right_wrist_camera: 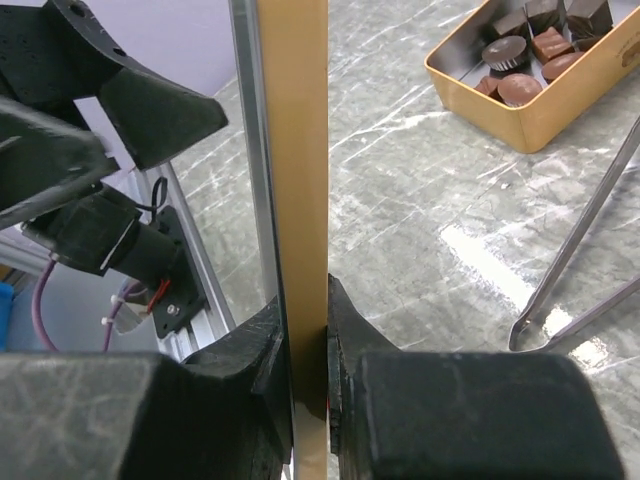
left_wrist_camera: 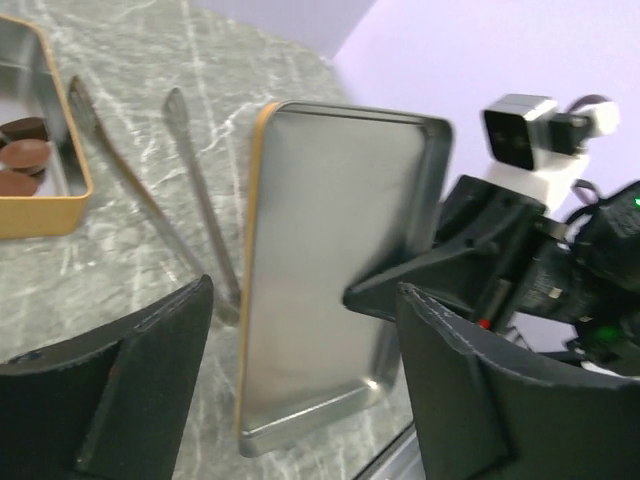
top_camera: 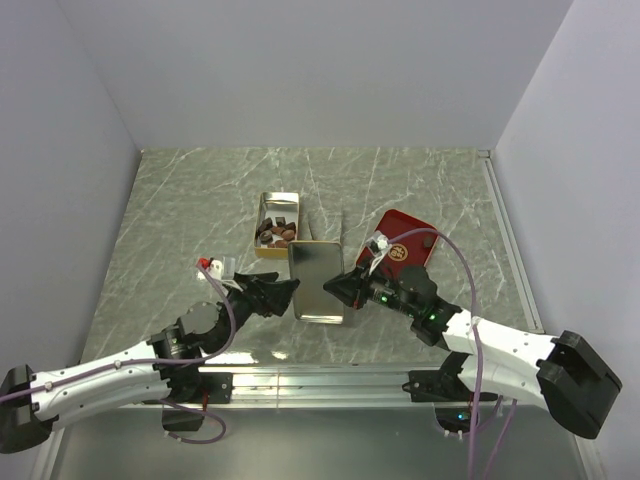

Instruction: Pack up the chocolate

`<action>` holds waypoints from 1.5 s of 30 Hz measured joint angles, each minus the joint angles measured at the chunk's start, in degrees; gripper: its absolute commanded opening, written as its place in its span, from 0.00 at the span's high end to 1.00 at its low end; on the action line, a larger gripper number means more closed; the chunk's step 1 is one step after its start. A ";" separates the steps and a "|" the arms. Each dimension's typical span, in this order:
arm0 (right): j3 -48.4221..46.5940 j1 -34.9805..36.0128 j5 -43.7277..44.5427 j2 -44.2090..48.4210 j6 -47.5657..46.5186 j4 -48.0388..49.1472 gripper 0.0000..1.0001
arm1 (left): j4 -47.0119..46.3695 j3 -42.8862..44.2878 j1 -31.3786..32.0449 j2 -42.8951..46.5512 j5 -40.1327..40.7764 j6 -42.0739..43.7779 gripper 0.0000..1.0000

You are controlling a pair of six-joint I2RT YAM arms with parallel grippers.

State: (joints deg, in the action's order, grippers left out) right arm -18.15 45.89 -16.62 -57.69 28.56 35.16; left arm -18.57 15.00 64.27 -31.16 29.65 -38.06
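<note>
Nearest me, my right fingers [right_wrist_camera: 345, 335] are clamped on one edge of the gold lid [top_camera: 316, 282], holding it tilted above the bench [top_camera: 180, 220]. On the lid's other side my left fingers [left_wrist_camera: 160, 340] are spread wide and grip nothing, one to each side of it (a handover or steadying grip, I'd guess). Just beyond the lid lie the tongs [left_wrist_camera: 190, 150]. To the left of those sits the tin [right_wrist_camera: 560, 110] with the chocolate [top_camera: 277, 232] inside. I judge the closing step is in hand. Next I must level the lid and square it over the tin.
</note>
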 measured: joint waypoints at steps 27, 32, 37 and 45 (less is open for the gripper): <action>-1.79 -0.72 -9.20 0.68 2.54 7.13 0.71 | -3.02 -1.79 -0.07 -2.80 -15.50 1.77 0.99; -2.69 -0.07 -6.16 1.42 1.36 4.33 0.40 | -1.31 -1.79 0.00 -0.66 -15.74 2.99 0.99; -2.95 0.02 0.92 9.77 -1.46 -3.65 0.32 | 2.27 -1.57 0.00 0.83 -12.63 6.32 0.99; -6.29 0.11 11.69 26.23 -6.29 -19.52 0.30 | 8.09 10.45 0.00 -10.12 -7.21 16.63 0.99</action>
State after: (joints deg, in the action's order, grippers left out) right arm -24.45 46.00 -4.93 -31.46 22.26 15.64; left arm -10.48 25.45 64.27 -41.28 22.44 -21.43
